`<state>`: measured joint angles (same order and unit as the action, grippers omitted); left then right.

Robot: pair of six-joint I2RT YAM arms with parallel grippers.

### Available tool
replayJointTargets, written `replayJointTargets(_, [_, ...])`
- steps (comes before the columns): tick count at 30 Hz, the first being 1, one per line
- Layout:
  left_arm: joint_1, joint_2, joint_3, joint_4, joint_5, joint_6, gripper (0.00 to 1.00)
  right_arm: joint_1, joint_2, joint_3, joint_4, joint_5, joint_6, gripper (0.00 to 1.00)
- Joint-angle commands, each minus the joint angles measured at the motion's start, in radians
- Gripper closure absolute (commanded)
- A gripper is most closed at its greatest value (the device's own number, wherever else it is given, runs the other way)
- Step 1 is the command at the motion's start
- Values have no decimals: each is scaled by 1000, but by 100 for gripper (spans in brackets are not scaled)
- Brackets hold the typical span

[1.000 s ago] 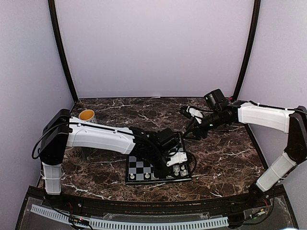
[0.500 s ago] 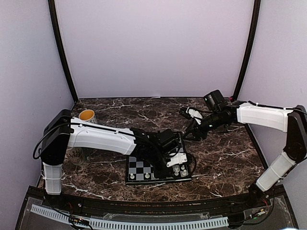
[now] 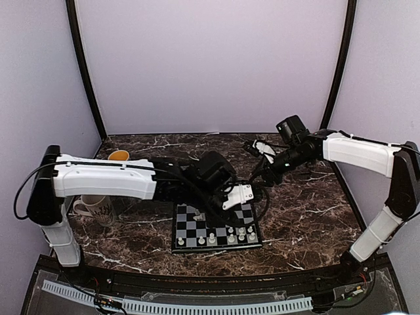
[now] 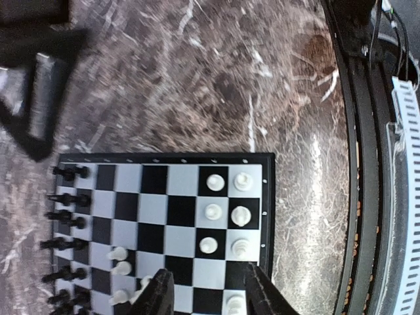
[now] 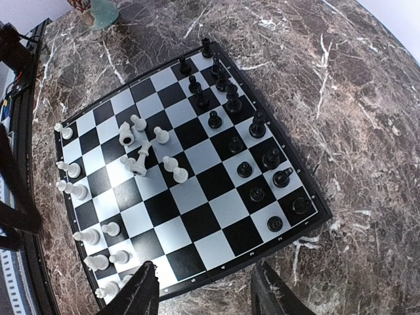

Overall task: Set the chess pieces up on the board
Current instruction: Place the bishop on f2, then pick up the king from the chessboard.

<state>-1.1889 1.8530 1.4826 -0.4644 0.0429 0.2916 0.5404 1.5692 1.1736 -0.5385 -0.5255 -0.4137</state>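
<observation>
Top external view: the black-and-white checked square chessboard [image 3: 197, 226] with a thin black rim lies on the brown veined marble tabletop [image 3: 308, 216]. The left tool [image 3: 233, 202] hovers over it, the right tool [image 3: 257, 172] near its far edge.

Left wrist view: the left fingers are spread and empty above glossy white plastic chessmen [image 4: 211, 212] by one rim.

Right wrist view: the right fingers are likewise parted and empty. Black plastic chessmen [image 5: 257, 123] stand in two rows along one side. A loose cluster of white pieces [image 5: 139, 162], some seemingly toppled, sits mid-board. Lifting one calls for a straight descent and a low pinch on its slim, slick stem, clear of neighbours.
</observation>
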Motion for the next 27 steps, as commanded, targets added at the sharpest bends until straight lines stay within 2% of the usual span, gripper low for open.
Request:
replayJointTargets(1, [4,-239,-131,143,-159,43,60,2,18,90,-63,-2,0,53])
replayJointTargets(4, [75,-354,-251,271,-205,10,56,25,58,130,-100,28,4,54])
replayJointTargets(7, [231,-427,-327,339,-128,-120,55,74,81,165,-139,76,7,56])
replayJointTargets(10, [354,-451,-383,389,-129,-198,53,141,103,186,-149,127,13,58])
replayJointTargets(14, [454,-448,-397,408,-125,-263,52,236,158,206,-152,178,12,60])
replayJointTargets(18, [507,-459,-426,443,-91,-254,52,301,222,239,-158,200,14,61])
replayJointTargets(27, [512,-543,-475,486,-157,-220,51,369,368,349,-181,218,30,63])
